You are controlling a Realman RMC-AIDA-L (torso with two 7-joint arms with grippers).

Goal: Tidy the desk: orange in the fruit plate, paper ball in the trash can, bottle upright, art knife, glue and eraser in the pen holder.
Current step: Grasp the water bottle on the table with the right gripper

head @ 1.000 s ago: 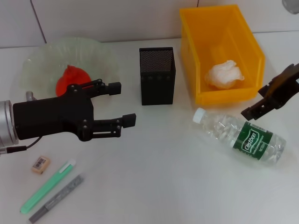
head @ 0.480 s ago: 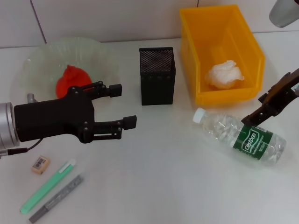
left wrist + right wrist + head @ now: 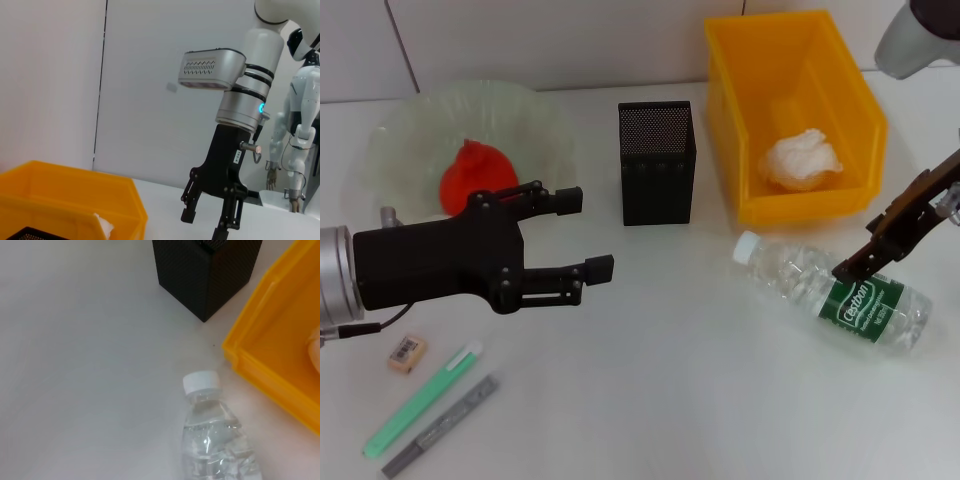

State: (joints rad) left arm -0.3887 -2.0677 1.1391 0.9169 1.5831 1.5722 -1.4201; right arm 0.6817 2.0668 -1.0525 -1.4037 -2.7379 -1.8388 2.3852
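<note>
Orange (image 3: 472, 178) in glass fruit plate (image 3: 535, 125), paper ball (image 3: 800, 158) in yellow trash can (image 3: 725, 90), black pen holder (image 3: 656, 162), bottle (image 3: 835, 291) lying on worktop (image 3: 670, 380), left pincer (image 3: 582, 232) spread, right pincer (image 3: 860, 262) spread above bottle.

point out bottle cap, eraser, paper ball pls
bottle cap (image 3: 747, 246): head view, on the white cap of the lying bottle.
eraser (image 3: 406, 353): head view, middle of its top face.
paper ball (image 3: 801, 159): head view, centre of the crumpled wad inside the yellow bin.

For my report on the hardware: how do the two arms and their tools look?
Both tools, left tool and right tool, are matte black with slim linkage fingers. Each joins a silver-grey cylindrical wrist; the right arm's upper segments are white, with a small blue light at the wrist.
</note>
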